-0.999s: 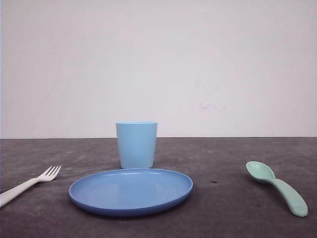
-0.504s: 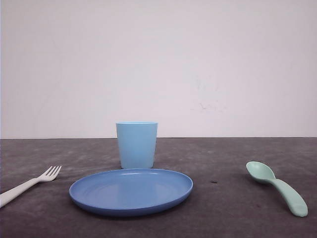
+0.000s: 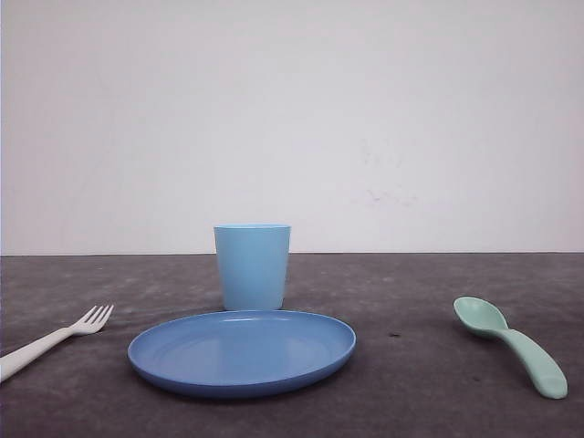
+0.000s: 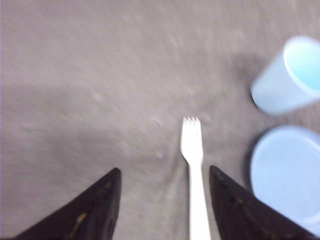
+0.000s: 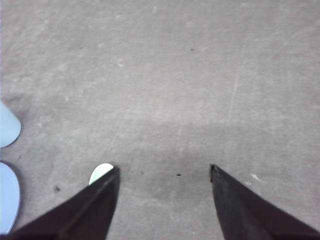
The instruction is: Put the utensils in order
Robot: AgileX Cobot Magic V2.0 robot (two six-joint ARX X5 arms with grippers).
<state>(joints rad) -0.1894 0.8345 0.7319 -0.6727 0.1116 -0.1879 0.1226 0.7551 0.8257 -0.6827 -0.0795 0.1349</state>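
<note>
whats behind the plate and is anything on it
The light blue cup stands upright just behind the blue plate. Nothing lies on the plate. The plate's far rim covers the cup's base in the front view, so whether the two touch cannot be told there.

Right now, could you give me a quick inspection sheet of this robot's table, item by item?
Surface: dark grey table, a few small specks.
Job's things: white fork lying flat at far left; mint-green spoon lying at right.
Clutter: blue plate in the middle, bare; light blue cup upright behind it.
Grippers: left gripper open, fork handle between its fingers, untouched; right gripper open above the table, spoon bowl beside one finger.
Cables: nothing seen.
Surroundings: plain white wall.
</note>
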